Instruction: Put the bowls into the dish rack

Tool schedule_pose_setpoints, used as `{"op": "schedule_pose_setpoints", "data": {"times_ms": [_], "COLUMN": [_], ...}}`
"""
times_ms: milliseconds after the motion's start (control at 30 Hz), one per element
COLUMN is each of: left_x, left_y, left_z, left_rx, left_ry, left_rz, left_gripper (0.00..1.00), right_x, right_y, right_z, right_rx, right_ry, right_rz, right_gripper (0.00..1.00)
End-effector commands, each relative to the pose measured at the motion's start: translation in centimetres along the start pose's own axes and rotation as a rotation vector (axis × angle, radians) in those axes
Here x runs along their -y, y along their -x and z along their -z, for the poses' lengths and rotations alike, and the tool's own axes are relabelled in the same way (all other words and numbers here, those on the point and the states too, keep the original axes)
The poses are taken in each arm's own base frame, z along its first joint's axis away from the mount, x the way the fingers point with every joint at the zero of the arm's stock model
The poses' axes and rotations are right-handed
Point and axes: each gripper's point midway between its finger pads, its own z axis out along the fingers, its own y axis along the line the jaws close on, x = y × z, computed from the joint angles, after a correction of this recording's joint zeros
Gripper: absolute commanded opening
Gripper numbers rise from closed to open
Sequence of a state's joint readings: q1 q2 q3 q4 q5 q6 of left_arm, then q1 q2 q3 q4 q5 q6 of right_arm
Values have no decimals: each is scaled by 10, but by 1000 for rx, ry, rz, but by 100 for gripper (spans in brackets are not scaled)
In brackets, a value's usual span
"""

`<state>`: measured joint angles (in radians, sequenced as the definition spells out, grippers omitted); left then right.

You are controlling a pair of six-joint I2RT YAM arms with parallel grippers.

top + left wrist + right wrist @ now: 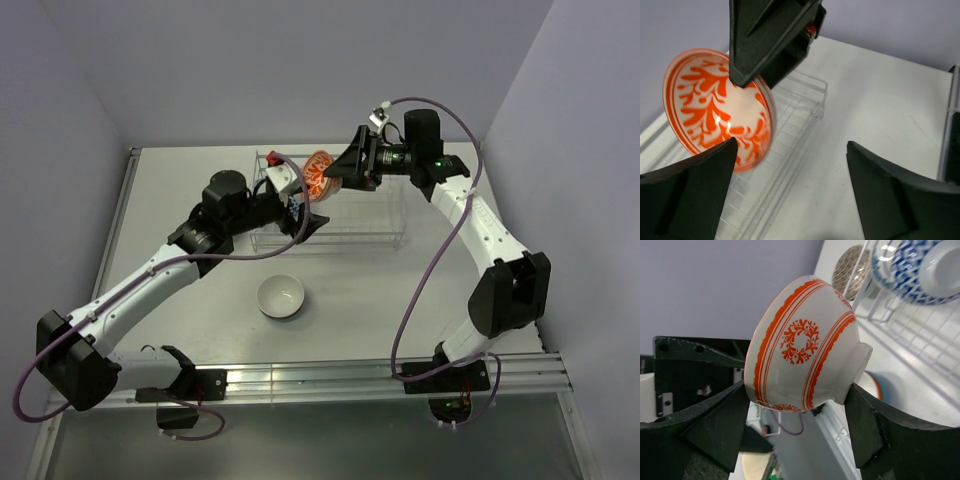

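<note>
Mid-load on orange-red bowl [800, 345]: held on edge in right tool [337, 171], pinched between inside and foot, hovering over left half of dish rack [365, 241] by far edge of surface [180, 190]. Next: lower into a free slot, keep on edge, release. Watch left tool [302, 214], gaping wide with nothing in it, just beside. Looks like blue-and-white bowl [920, 265] and grey-brown bowl [852, 270] already racked. Leaves white bowl [281, 296], mid-surface toward near edge. Pale matte surface, plain lilac-grey walls.
</note>
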<state>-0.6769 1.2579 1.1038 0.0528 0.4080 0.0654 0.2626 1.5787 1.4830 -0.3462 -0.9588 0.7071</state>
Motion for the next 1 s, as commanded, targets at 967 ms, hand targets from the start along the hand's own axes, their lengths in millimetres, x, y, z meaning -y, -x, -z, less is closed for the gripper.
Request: {"op": "schedule_pose_setpoints", "data": {"times_ms": [967], "left_x": [-157], "left_y": [5], "left_z": [169], "left_rx": [-45], "left_ry": [534], "left_rz": [582], "left_gripper": [100], "right_x": [125], "right_y": [60], "right_z": [-77], "right_rx": [85], "right_ry": [-574], "right_rz": [314], "right_gripper": [0]}}
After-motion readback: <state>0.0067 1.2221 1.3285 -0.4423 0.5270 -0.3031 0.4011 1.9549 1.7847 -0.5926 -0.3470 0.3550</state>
